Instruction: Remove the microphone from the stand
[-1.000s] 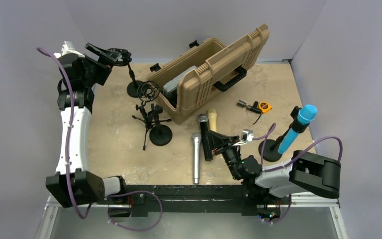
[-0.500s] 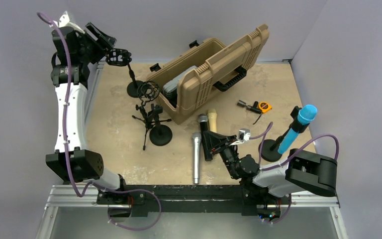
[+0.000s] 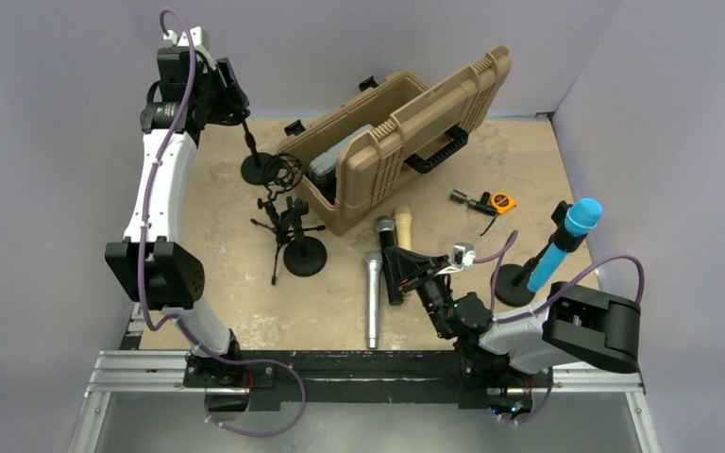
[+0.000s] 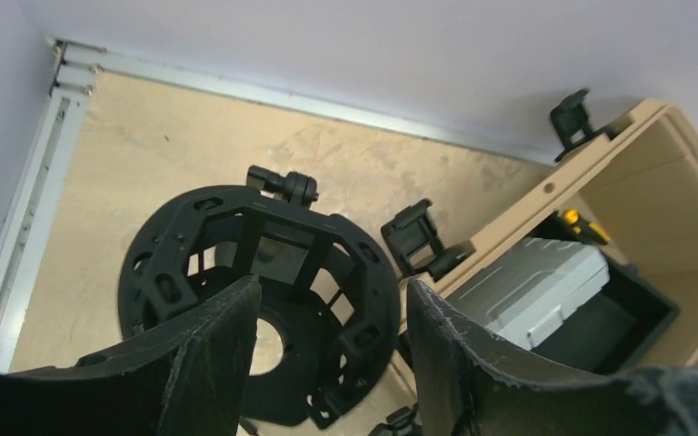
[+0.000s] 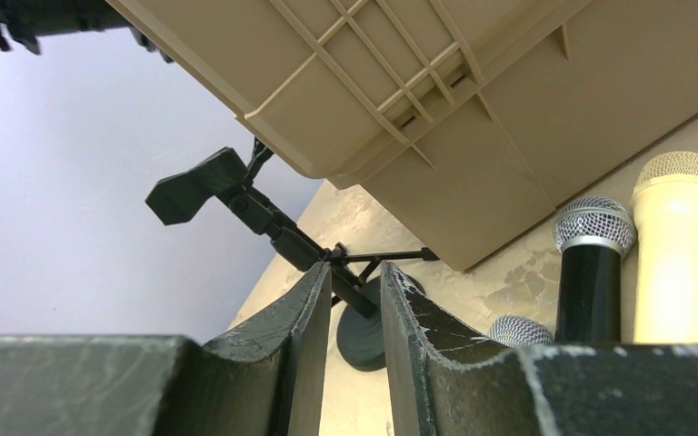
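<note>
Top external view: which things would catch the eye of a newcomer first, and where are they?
The open tan case at the back centre of the table stands out most. At the right edge, a bright blue microphone leans in its black stand. At the far left corner, the left tool hangs with jaws apart over a black ring-shaped mount.

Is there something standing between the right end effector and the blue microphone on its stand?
Nothing loose lies between them. The right end effector points away from the blue microphone, toward the tan case. Only the arm's own purple cable loops across the gap near the stand.
</note>
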Motion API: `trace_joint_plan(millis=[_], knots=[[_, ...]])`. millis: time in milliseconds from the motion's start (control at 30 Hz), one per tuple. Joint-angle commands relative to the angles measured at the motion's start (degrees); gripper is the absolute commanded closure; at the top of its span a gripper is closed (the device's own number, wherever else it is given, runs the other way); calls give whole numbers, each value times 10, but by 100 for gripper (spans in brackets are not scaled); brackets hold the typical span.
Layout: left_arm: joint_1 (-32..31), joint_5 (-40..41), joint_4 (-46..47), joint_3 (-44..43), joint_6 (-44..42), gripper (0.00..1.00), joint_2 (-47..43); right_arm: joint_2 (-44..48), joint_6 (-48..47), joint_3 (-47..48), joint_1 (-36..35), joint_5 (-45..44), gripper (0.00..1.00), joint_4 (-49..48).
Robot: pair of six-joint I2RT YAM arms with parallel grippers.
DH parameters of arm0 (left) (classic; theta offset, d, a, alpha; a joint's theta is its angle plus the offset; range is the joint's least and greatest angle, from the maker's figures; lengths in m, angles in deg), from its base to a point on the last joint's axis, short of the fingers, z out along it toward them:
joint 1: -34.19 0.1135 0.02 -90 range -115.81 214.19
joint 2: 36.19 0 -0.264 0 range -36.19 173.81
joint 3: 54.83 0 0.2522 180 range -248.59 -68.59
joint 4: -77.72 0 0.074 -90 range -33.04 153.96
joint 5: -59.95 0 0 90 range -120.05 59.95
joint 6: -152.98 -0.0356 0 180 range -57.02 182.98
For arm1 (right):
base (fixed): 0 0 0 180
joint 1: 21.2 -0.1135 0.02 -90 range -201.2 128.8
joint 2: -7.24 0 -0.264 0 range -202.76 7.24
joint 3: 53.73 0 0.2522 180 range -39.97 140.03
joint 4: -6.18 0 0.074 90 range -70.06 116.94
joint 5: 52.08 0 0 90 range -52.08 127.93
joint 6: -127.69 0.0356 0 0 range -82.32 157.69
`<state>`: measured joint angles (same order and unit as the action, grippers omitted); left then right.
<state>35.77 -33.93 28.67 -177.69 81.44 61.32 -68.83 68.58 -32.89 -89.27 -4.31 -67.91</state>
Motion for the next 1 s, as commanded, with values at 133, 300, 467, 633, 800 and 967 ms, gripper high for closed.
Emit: trace_joint_plan(millis=[133, 300, 467, 633, 800, 967], knots=[[1, -42, -5, 9, -36, 57, 20, 6, -4, 6, 2, 2, 73, -32], [3, 6, -42, 10, -65, 75, -2, 17, 0, -2, 2, 2, 74, -34], [3, -36, -42, 47, -87, 83, -50, 7, -1, 4, 2, 9, 74, -34], [3, -55, -60, 99, -94, 96, -111, 10, 0, 2, 1, 11, 74, -34], [1, -8, -47, 175, -85, 100, -202, 5, 1, 3, 45, 14, 74, -37], [-25, 93, -59, 218, -99, 100, -281, 2, 0, 3, 2, 18, 74, -39]])
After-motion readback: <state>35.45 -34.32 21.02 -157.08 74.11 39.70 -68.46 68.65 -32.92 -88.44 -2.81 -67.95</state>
